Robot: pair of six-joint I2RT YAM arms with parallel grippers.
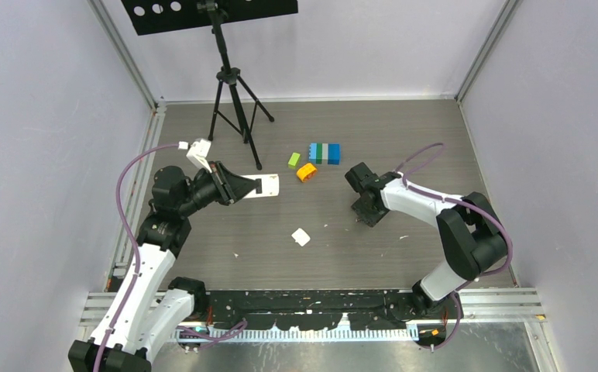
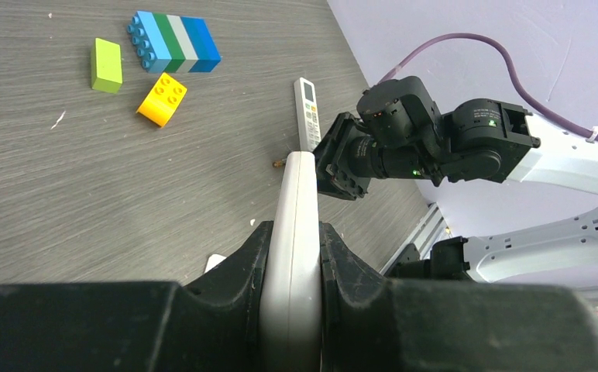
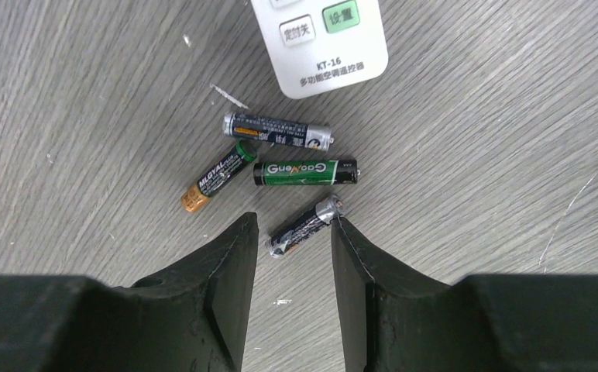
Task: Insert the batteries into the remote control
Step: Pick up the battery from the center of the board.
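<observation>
Four batteries (image 3: 304,172) lie loose on the bench (image 3: 87,116), just ahead of my right hand (image 3: 292,219). One dark battery (image 3: 305,225) lies slantwise between that hand's fingers, its silver end against the right finger. The fingers stand apart, released, not pinching it. Just beyond the cluster sits the lower end of a second remote (image 3: 327,46), buttons up. My left hand (image 2: 294,232) is clenched on the white remote (image 2: 296,194), held edge-on and pointing towards the right hand. Toy blocks (image 2: 173,43) lie further ahead, to the left hand's right.
</observation>
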